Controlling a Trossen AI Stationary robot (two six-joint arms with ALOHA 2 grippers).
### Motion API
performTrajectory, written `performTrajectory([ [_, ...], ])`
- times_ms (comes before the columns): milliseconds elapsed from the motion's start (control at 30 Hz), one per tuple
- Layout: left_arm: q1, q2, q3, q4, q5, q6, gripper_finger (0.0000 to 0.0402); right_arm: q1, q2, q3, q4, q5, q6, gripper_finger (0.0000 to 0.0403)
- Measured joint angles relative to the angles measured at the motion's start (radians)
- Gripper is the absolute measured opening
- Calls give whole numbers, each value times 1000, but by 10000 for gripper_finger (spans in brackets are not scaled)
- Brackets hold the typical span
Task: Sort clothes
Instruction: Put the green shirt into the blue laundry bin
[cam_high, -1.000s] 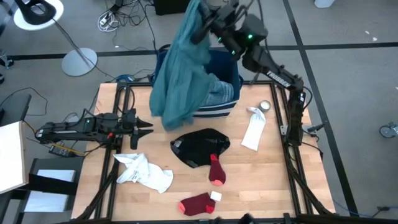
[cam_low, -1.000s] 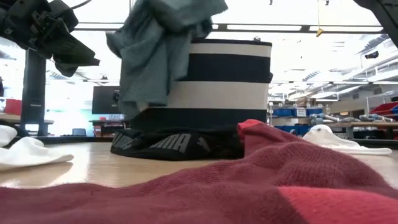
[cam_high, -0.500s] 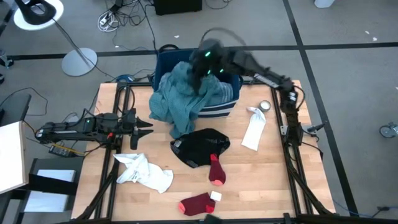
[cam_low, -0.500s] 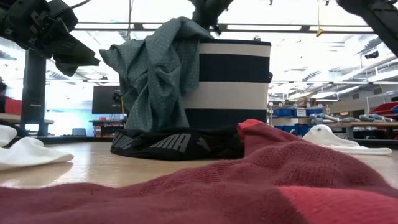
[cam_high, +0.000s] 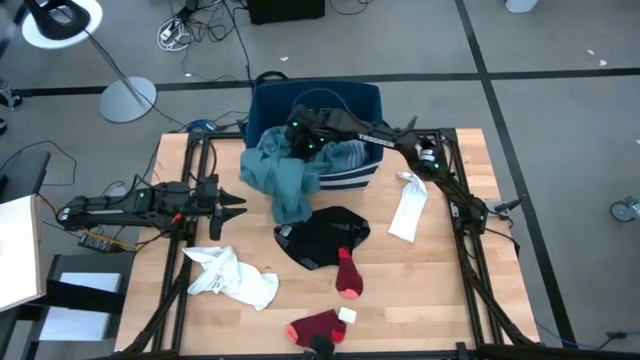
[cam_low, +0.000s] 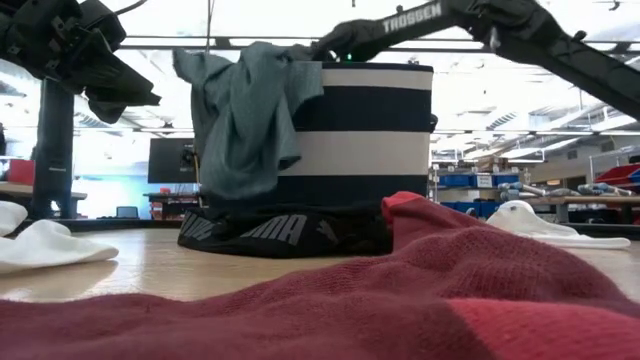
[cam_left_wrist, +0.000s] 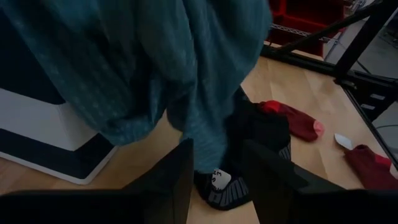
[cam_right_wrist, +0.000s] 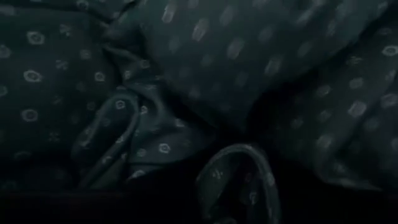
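Note:
A teal patterned garment (cam_high: 285, 170) lies over the near left rim of the navy and white striped bin (cam_high: 350, 100) and hangs down its outer wall (cam_low: 240, 130). It also fills the right wrist view (cam_right_wrist: 186, 93). My right gripper (cam_high: 303, 135) is low over the bin's opening, sunk among the teal cloth. My left gripper (cam_high: 238, 200) is open and empty at the table's left, pointing at the hanging cloth (cam_left_wrist: 155, 62). A black garment (cam_high: 322, 238) lies on the table in front of the bin.
A white garment (cam_high: 232, 278) lies near left, and a white sock (cam_high: 408, 210) lies right of the bin. Two red socks (cam_high: 347, 272) (cam_high: 318, 327) lie toward the near edge. Light blue striped cloth (cam_high: 352, 155) lies in the bin. A small round object (cam_high: 426, 170) lies at far right.
My right gripper has come down from high above the bin to its opening, moving toward the table's left. The teal garment, which hung full length in the air, has sunk with it and now lies bunched over the bin's rim, its lower part hanging outside.

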Motion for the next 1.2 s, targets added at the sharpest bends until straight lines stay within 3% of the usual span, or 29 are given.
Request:
performTrajectory([
  [200,0,0,0,-1,0,0,142,-34,19,0,-1,-84,53,201],
  [433,0,0,0,-1,0,0,142,-49,-105,-6,-3,-70,33,198],
  [733,0,0,0,-1,0,2,142,-34,-359,-5,-58,81,-43,193],
  [933,0,0,0,-5,0,3,142,73,-488,-3,-167,154,-115,178],
  [1200,0,0,0,-8,0,3,142,300,-515,-3,-338,300,-128,152],
])
